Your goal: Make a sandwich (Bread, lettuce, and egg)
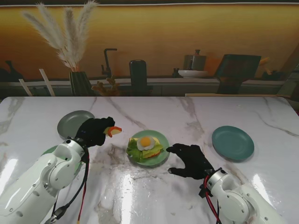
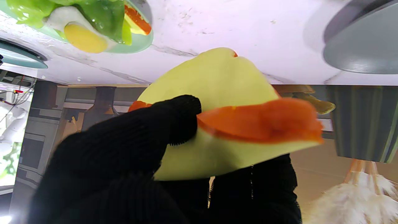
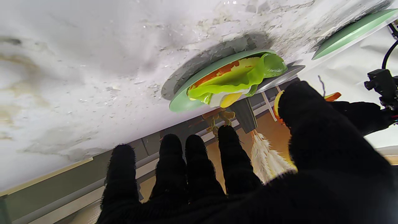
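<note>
The left robot hand (image 1: 96, 131) pinches a bread slice (image 1: 113, 130) above the table (image 1: 187, 112), at about nine o'clock from the green plate (image 1: 161, 156). That plate carries bread, lettuce (image 1: 134, 150) and egg (image 1: 145, 142). The slice looks light, soft and smooth like a plastic toy, so probably slippery. The grip sits on one edge; holding nearer the middle should steady it. The right robot hand (image 1: 189, 160) is released, fingers spread, holding nothing, at four o'clock from the plate. The bottom slice is mostly hidden under the lettuce. The slice partly hides the fingers beneath it in the left wrist view.
</note>
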Robot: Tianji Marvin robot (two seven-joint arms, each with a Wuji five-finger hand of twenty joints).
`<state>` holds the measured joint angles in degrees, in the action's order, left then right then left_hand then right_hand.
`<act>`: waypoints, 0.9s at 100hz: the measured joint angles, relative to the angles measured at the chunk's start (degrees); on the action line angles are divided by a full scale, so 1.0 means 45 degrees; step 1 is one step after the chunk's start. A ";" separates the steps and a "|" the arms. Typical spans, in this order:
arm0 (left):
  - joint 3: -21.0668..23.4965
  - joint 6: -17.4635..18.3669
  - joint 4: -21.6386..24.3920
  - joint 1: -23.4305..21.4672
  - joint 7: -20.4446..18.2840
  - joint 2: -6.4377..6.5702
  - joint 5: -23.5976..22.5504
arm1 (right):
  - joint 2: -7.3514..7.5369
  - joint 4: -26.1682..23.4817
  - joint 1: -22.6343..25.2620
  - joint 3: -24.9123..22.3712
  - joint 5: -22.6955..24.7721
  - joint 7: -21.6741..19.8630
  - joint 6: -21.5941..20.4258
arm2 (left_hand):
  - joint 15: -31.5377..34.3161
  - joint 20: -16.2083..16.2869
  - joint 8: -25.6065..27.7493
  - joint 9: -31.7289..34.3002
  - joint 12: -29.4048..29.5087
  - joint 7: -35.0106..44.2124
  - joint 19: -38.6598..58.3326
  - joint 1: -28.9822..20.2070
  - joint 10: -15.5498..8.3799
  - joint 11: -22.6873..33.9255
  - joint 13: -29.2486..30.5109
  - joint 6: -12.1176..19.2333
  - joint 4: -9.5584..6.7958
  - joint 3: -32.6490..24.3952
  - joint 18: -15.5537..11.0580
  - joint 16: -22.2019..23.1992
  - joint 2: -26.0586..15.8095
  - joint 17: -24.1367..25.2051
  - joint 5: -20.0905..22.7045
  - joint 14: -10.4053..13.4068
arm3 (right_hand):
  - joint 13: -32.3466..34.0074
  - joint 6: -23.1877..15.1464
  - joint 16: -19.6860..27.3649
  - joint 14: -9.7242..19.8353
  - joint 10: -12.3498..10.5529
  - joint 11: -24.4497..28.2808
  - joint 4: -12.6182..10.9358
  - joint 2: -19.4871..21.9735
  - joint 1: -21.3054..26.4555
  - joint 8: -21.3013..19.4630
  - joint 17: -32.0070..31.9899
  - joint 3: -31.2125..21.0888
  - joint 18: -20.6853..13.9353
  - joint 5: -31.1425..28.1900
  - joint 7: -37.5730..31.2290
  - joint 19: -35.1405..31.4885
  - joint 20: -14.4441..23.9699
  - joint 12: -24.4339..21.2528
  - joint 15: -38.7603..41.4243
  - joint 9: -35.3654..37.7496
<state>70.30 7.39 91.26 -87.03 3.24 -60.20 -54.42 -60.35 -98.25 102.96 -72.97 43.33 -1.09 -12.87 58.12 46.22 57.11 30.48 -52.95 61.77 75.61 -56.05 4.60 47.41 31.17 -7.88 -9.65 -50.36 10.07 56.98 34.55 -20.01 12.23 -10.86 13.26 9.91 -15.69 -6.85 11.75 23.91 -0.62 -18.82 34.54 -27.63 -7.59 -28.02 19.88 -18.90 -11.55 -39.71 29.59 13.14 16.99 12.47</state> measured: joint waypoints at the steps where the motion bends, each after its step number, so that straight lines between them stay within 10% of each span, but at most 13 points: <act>1: -0.0075 -0.0001 -0.0051 0.0079 0.0003 -0.0006 0.0013 | -0.0001 0.0000 0.0000 -0.0007 0.0001 0.0004 0.0004 | 0.0000 0.0000 0.0000 0.0000 0.0000 0.0000 -0.0001 0.0000 0.0000 0.0000 0.0000 0.0000 0.0000 0.0000 0.0000 0.0000 0.0000 0.0000 0.0001 0.0000 | 0.0000 0.0000 0.0000 0.0000 0.0000 0.0000 0.0000 0.0000 0.0000 0.0004 0.0000 0.0000 0.0000 0.0000 0.0000 0.0000 0.0000 0.0000 0.0000 0.0001; 90: -0.5457 0.1377 -0.2736 0.4897 0.0359 -0.0376 0.0486 | -0.0079 0.0043 0.0181 -0.0639 0.0442 0.0515 0.0219 | -0.0145 0.0151 -0.0001 0.0000 0.0009 -0.0001 -0.0148 0.0000 -0.0008 0.0005 -0.0001 0.0020 0.0000 0.0141 0.0010 0.0058 0.0002 0.0420 0.0028 -0.0001 | 0.0000 0.0000 -0.0001 0.0004 0.0001 0.0001 -0.0001 0.0003 0.0000 0.0013 0.0000 0.0244 0.0000 -0.0001 0.0000 0.0000 0.0001 0.0000 0.0015 0.0138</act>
<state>45.74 13.59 78.95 -65.00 4.85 -61.89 -52.23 -60.71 -98.06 103.78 -75.85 45.32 1.22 -11.89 57.47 46.90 57.10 30.48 -52.91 61.76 74.94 -56.05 4.57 47.43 31.17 -7.79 -9.65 -49.72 10.12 57.24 34.56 -18.12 12.35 -10.86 13.26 9.91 -15.69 -6.83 11.75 23.91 -0.63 -18.81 34.54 -27.57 -7.59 -26.92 19.88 -18.90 -11.55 -39.71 29.59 13.15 17.05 13.10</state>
